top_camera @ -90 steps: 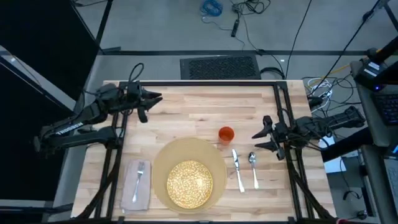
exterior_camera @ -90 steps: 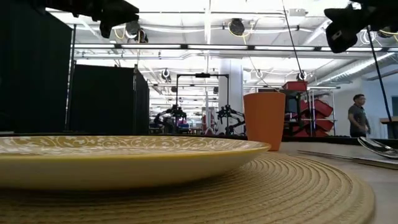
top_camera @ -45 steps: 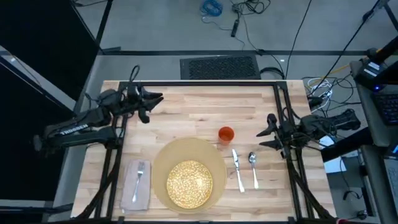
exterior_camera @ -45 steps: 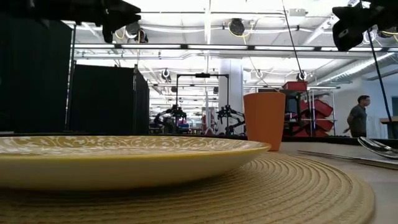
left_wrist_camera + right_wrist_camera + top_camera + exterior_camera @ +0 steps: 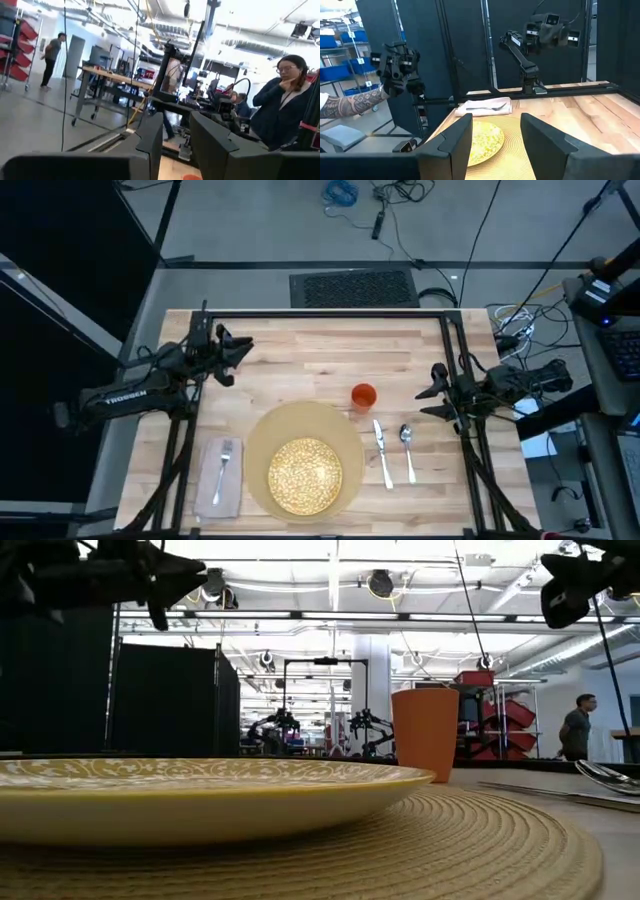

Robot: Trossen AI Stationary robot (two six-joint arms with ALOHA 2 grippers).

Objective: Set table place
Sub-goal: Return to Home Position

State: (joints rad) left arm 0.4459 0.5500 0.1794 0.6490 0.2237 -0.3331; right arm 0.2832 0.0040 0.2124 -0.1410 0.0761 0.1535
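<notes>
We log both arms pulled back from mat (image 5: 262,435) over last second: left gripper (image 5: 238,360) far-left of it, right gripper (image 5: 430,392) well right, both spread apart, holding nothing. Plate (image 5: 305,475) on mat; fork (image 5: 225,465) on napkin (image 5: 212,488) left; knife (image 5: 382,452), spoon (image 5: 408,448) right; cup (image 5: 364,396) just beyond plate's top-right edge. We judge setting complete

The left gripper (image 5: 236,358) now sits farther back toward the left edge of the table (image 5: 320,350) than a second ago, and slightly closer to the front. In the low view it hangs lower and looms larger. The right gripper (image 5: 428,393) sits slightly farther out toward the right rail (image 5: 462,370).
</notes>
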